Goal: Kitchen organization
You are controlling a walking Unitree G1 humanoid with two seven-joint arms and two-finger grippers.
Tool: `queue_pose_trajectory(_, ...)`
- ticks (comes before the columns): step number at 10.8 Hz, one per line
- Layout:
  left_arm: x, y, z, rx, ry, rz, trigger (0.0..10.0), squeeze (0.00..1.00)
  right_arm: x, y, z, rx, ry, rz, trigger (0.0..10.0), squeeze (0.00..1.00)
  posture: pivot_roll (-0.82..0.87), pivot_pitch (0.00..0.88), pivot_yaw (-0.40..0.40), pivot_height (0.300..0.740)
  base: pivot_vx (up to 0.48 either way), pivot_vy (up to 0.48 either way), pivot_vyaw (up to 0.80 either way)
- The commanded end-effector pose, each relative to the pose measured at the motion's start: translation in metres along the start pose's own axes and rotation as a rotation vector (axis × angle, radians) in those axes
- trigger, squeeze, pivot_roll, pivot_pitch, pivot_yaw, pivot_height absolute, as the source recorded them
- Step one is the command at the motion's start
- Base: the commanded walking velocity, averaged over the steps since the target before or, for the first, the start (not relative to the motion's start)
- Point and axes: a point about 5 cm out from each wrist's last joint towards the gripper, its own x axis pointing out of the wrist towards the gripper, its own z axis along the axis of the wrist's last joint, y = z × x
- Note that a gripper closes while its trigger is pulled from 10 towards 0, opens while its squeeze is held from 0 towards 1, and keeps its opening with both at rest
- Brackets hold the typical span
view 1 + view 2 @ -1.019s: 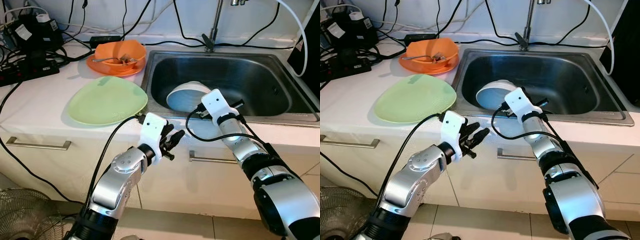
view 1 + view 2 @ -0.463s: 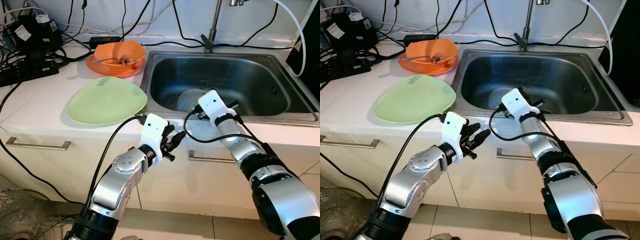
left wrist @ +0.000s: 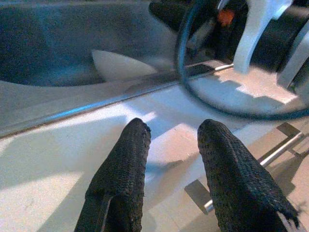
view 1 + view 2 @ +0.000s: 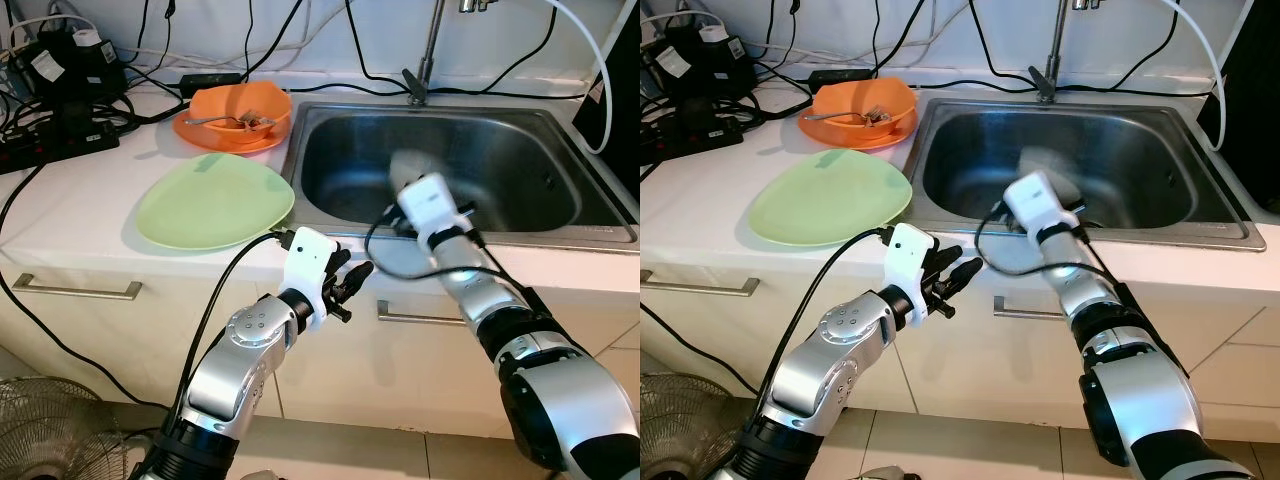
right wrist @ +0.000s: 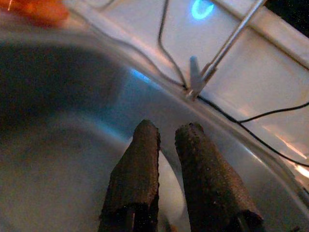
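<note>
A white dish, blurred by motion, is raised on edge inside the steel sink. My right gripper reaches over the sink's front rim and is shut on the dish's rim, which shows pale between the fingers. A pale green plate lies flat on the white counter left of the sink. Behind it stands an orange bowl with cutlery in it, on an orange plate. My left gripper hovers just above the counter near its front edge, open and holding nothing.
A tap rises behind the sink. Power strips and black cables crowd the counter's back left. Drawer handles line the cabinet front. A floor fan stands at lower left.
My right gripper has turned and swung the white dish from lying at the sink's front left up toward the sink's middle. The left arm has barely moved.
</note>
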Motion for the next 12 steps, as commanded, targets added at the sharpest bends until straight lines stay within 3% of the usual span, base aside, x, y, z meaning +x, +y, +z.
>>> queue_pose_trajectory(1, 0.000, 0.008, 0.003, 0.012, -0.032, 0.065, 10.0, 0.00, 0.002, -0.005, 0.012, 0.096, -0.073, -0.033, 10.0, 0.00, 0.13, 0.000, 0.026, 0.740, 0.000, 0.000, 0.00)
queue_pose_trajectory(4, -0.002, 0.036, 0.019, 0.064, -0.168, 0.280, 10.0, 0.00, -0.004, -0.030, 0.032, 0.371, -0.196, -0.149, 10.0, 0.00, 0.10, 0.000, 0.021, 0.740, 0.000, 0.000, 0.00)
queue_pose_trajectory(5, -0.003, 0.036, 0.020, 0.090, -0.189, 0.304, 10.0, 0.00, -0.008, -0.029, 0.033, 0.377, -0.213, -0.139, 10.0, 0.00, 0.10, 0.000, 0.021, 0.740, 0.000, 0.000, 0.00)
queue_pose_trajectory(6, -0.005, 0.048, 0.028, 0.100, -0.259, 0.364, 10.0, 0.00, -0.029, -0.017, 0.028, 0.447, -0.273, -0.101, 10.0, 0.00, 0.08, 0.000, 0.025, 0.740, 0.000, 0.000, 0.00)
queue_pose_trajectory(8, -0.010, 0.051, 0.033, 0.061, -0.337, 0.391, 10.0, 0.00, -0.055, -0.016, 0.014, 0.452, -0.259, -0.126, 10.0, 0.00, 0.07, 0.000, 0.030, 0.740, 0.000, 0.000, 0.00)
queue_pose_trajectory(10, -0.016, 0.058, 0.028, 0.067, -0.363, 0.432, 10.0, 0.00, -0.076, -0.020, 0.012, 0.449, -0.260, -0.148, 10.0, 0.00, 0.06, 0.000, 0.042, 0.740, 0.000, 0.000, 0.00)
queue_pose_trajectory(12, -0.022, 0.063, 0.020, 0.055, -0.374, 0.461, 10.0, 0.00, -0.088, -0.016, 0.005, 0.458, -0.237, -0.180, 10.0, 0.00, 0.07, 0.000, 0.047, 0.740, 0.000, 0.000, 0.00)
